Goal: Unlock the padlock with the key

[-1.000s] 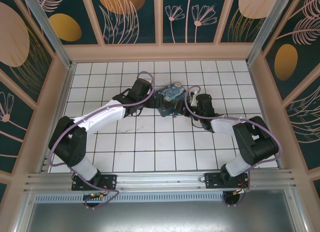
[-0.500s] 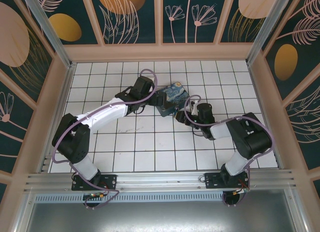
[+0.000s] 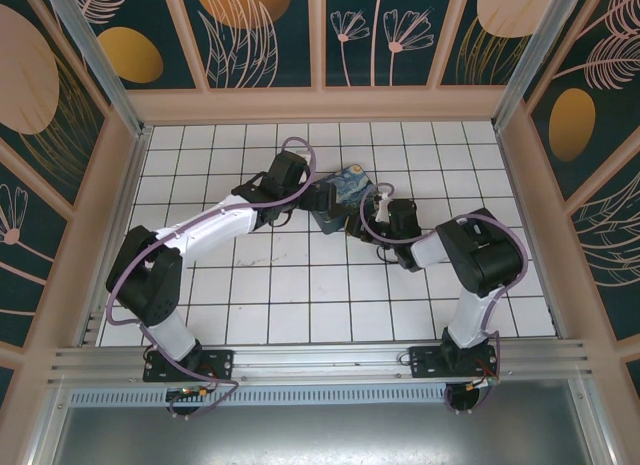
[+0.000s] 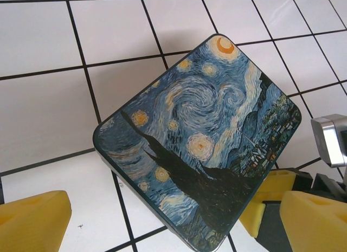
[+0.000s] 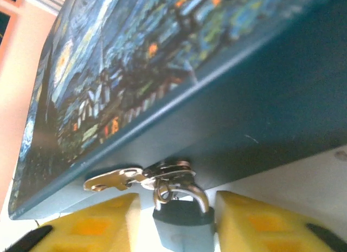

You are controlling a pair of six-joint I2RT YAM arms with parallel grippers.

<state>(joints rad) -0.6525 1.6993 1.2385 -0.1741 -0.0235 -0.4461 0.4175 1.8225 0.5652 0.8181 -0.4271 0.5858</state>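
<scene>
Zero unlocking done: padlock (image 5: 182, 226) closed on box (image 4: 200, 138) hasp (image 5: 116, 179), bottom centre, right wrist view; right end effector (image 5: 179, 233) closing on padlock body, left end effector (image 4: 173, 222) released, above box. Remaining: key insertion, turn.

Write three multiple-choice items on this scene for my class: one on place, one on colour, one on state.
1. The padlock hangs: A from the box latch; B from a wall panel; C from a cable.
2. The right tool pads are: A red; B yellow; C white.
3. The left tool is: A shut on the padlock; B shut on the box; C open.
Answers: A, its shackle hooks through the latch; B, yellow blocks flank the padlock; C, its pads stand wide apart.
</scene>
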